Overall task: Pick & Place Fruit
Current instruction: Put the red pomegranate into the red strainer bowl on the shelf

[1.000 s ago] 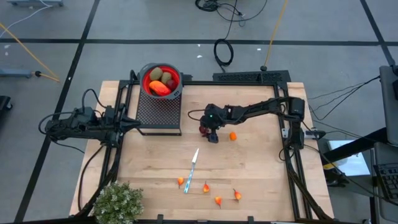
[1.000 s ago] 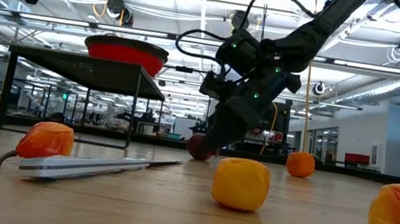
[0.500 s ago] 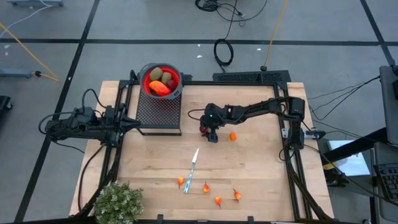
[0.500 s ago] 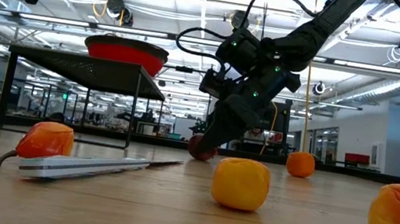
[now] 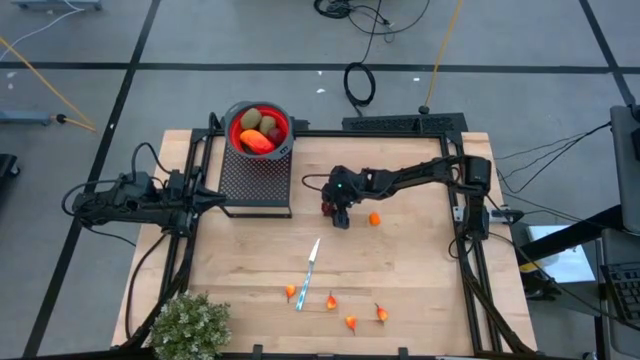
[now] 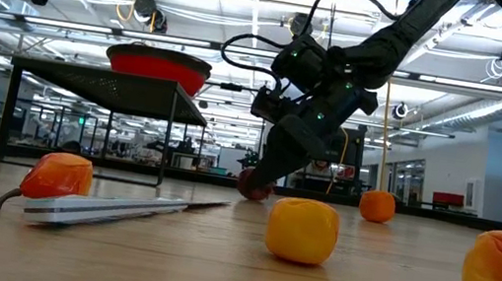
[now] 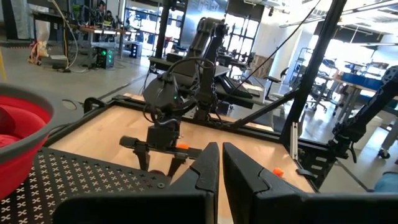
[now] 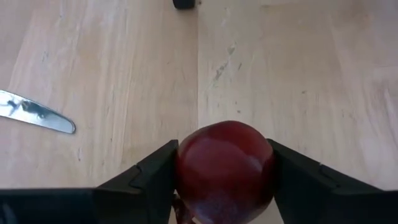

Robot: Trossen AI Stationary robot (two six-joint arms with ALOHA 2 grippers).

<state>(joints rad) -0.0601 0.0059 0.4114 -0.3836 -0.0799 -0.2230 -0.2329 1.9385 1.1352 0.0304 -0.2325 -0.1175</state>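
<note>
Dark-red ball is showing glossy; bowl is showing red; rack is displaying black cross-hatch pattern; desk is showing pale wood grain.

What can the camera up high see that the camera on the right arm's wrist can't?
Only the high view shows the red bowl of fruit, the plant, the left gripper and the small fruits near the table's front edge. Only the right wrist view shows the fingers touching both sides of the dark-red ball. Both show the knife and the wooden table.

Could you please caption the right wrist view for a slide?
Right hand closed around a dark-red ball on the wooden table, knife tip nearby.
</note>
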